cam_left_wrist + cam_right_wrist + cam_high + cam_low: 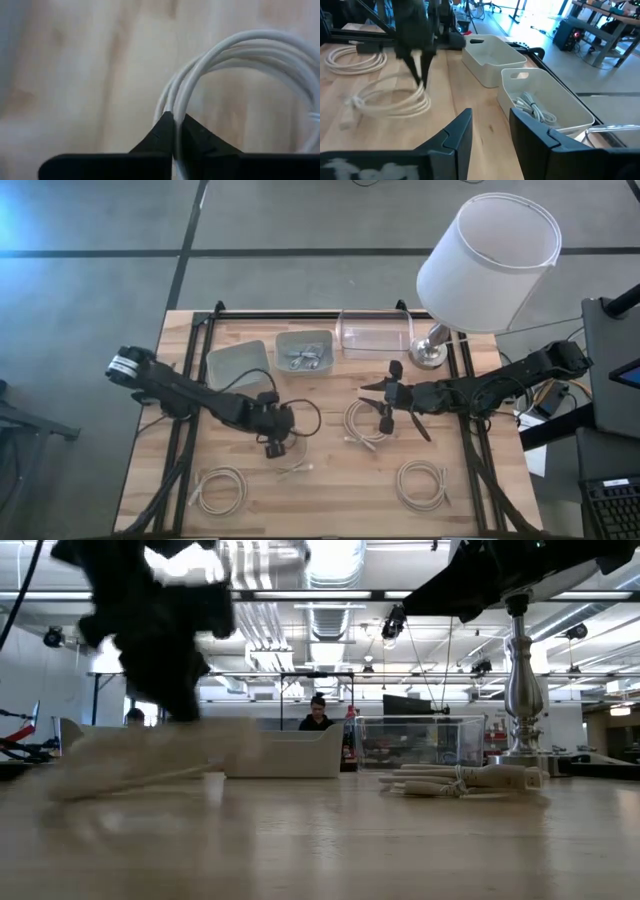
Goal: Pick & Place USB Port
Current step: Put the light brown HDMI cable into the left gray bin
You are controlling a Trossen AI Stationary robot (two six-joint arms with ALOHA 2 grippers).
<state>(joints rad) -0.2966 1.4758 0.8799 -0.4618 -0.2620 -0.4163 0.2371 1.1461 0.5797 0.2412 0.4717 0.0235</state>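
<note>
Left wrist view shows a smooth white coiled USB cable (240, 70) held above the pale wood-grain table (75, 75), middle front, pinched between the closed dark fingers of the left gripper (174, 131), while the right gripper (487, 127) hovers spread near centre.

White cable coils (222, 488) are noted on a light wood-grain table (320, 500); 2 grey bins (238, 364) and dark arms are recorded.

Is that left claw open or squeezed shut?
Shut: the left gripper has its dark fingers pinched on the white cable.
</note>
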